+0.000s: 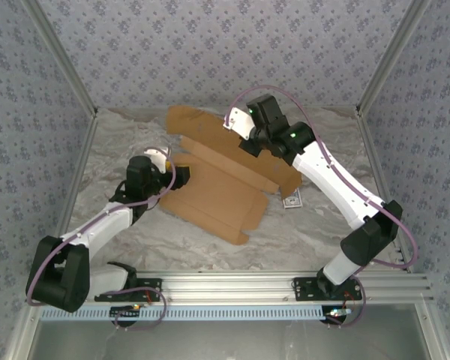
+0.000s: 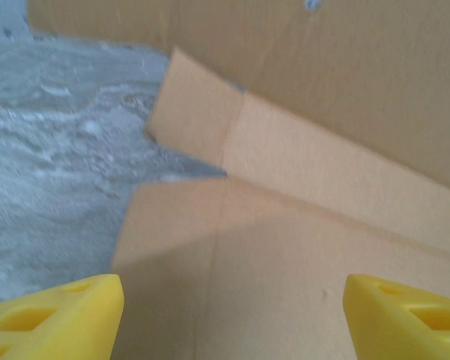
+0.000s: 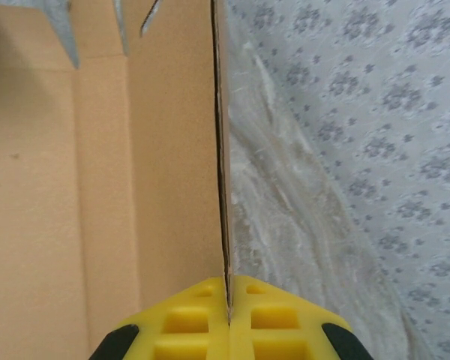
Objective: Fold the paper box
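Observation:
The paper box (image 1: 210,191) is a brown die-cut cardboard sheet lying partly unfolded in the middle of the table. Its far panel is raised. My right gripper (image 1: 238,129) is at the sheet's far edge and is shut on the paper box. In the right wrist view the yellow fingers (image 3: 187,322) pinch the thin upright cardboard edge (image 3: 221,150) between them. My left gripper (image 1: 172,166) is at the sheet's left side. In the left wrist view it (image 2: 232,315) stands open over a flat panel (image 2: 300,225), a creased flap (image 2: 195,112) ahead of it, nothing between its fingers.
A small dark card with a white border (image 1: 291,199) lies on the table just right of the cardboard. Patterned walls close in the back and both sides. An aluminium rail (image 1: 232,283) runs along the near edge, by the arm bases.

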